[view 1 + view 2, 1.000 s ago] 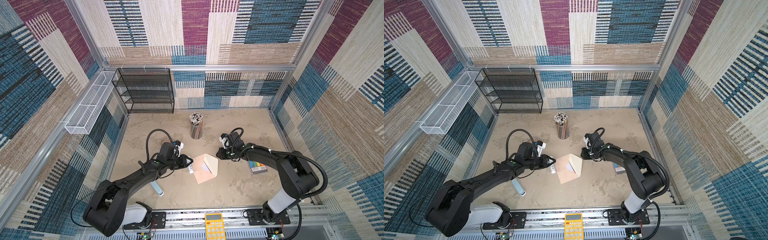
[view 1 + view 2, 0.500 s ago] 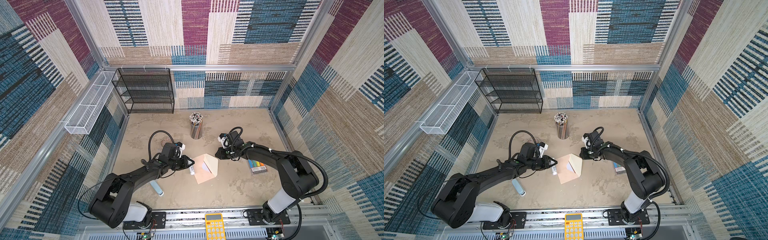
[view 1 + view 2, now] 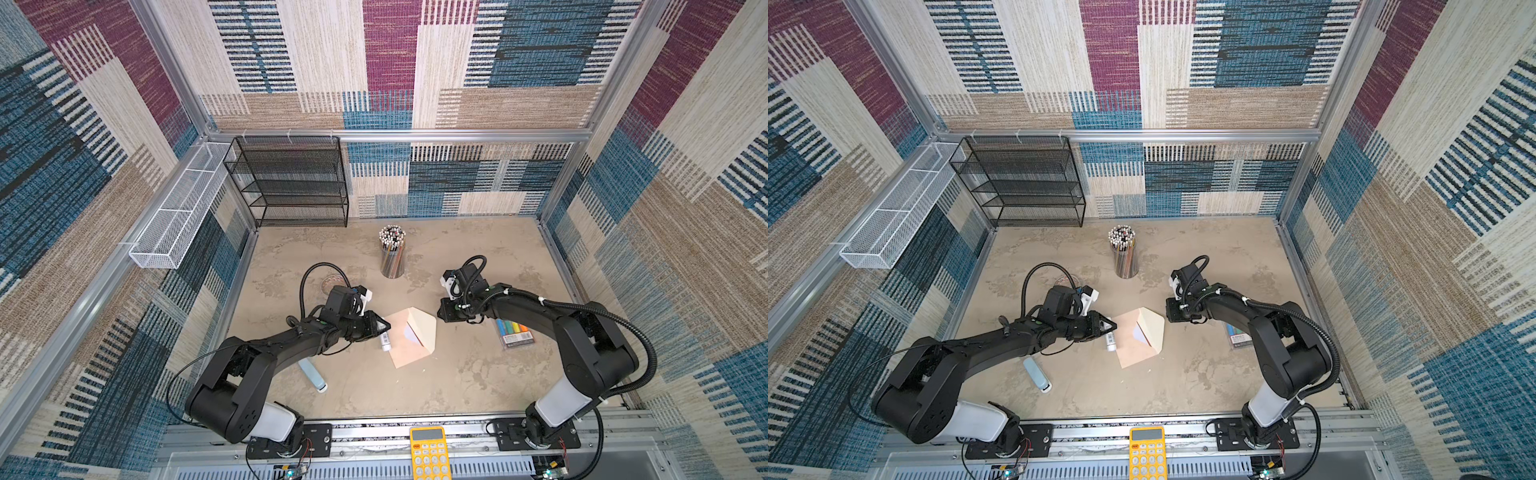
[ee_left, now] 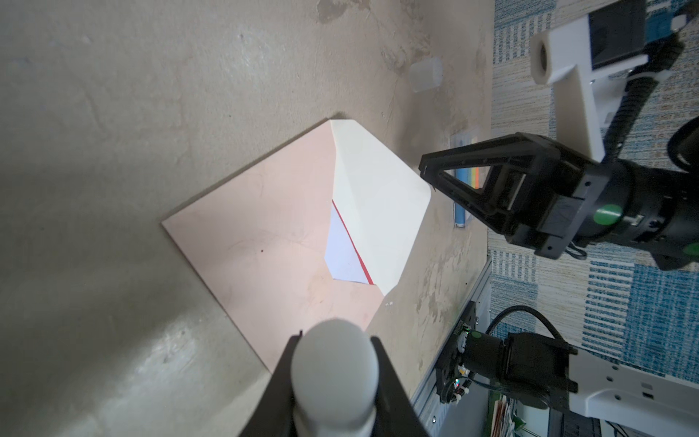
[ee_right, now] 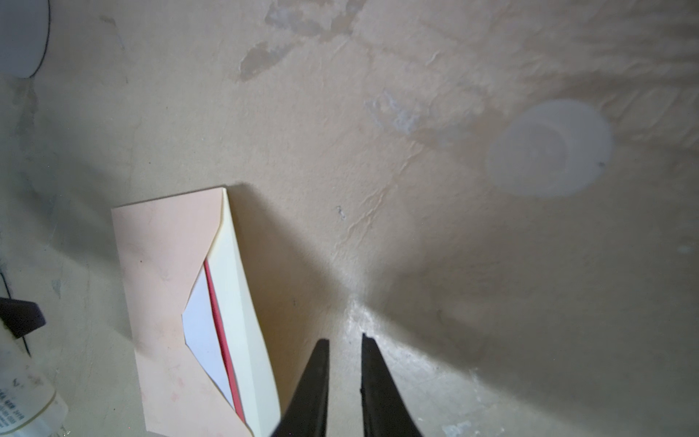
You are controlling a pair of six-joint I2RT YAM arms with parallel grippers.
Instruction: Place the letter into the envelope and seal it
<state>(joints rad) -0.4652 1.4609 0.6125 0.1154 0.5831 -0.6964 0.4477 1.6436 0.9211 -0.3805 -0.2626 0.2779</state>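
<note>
Red-edged letter [image 4: 342,251] hides mostly inside envelope [image 4: 257,227]; left tool [image 4: 334,338] grips blurred tube [image 4: 334,378].

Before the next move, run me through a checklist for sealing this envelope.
1. Letter inside envelope: ok, only a white-and-red edge shows at the mouth.
2. Flap up, not yet folded down: ok.
3. Glue stick gripped by left gripper: ok.
4. Glue tip uncapped: cannot tell.
5. Right gripper free to press the flap: ok, empty, jaws slightly apart, near the flap's tip.
6. Envelope flat on table: ok.
</note>
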